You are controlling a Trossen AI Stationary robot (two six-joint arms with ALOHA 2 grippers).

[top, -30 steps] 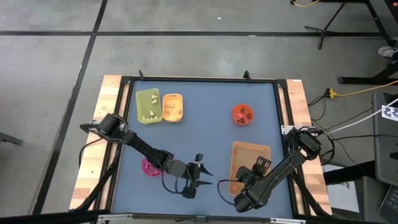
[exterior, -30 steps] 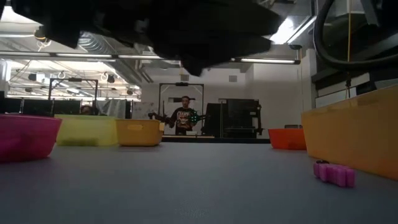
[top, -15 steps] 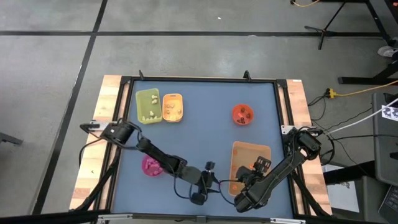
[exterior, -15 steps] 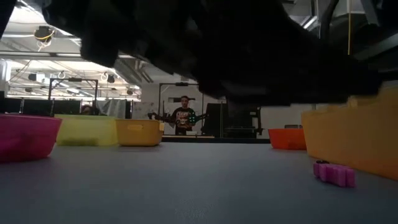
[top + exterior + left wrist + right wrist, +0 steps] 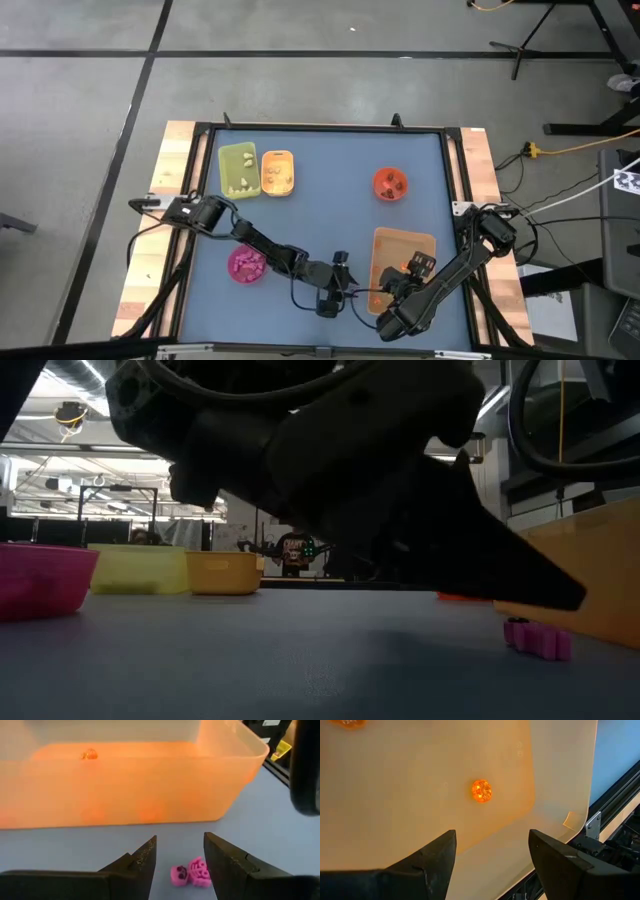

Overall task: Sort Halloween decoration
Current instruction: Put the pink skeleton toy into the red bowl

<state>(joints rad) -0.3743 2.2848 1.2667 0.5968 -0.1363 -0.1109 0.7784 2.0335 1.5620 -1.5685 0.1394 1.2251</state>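
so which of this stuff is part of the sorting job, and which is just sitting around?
Job:
- pink trinket on the mat, between the open left pincer fingers
- orange trinket in the tan tray, below the open right pincer
- pink bowl, red bowl, green tray, orange tray

Lying about:
- yellow cable on the floor
- person in the background

The flat surface (image 5: 320,190) is matte blue-grey, framed by a black rail and pale wooden edges. At ten o'clock sit a yellow-green rectangular plastic tray (image 5: 238,170) and an orange one (image 5: 277,173), both dotted with pale trinkets. At one o'clock is a round red-orange bowl (image 5: 390,184). A translucent tan-orange rectangular tray (image 5: 125,785) holds a glittery orange bead (image 5: 481,790). A round magenta bowl (image 5: 246,265) stands at seven o'clock. A magenta-pink skull-patterned trinket (image 5: 192,873) lies between the left tool's (image 5: 180,862) black fingers.
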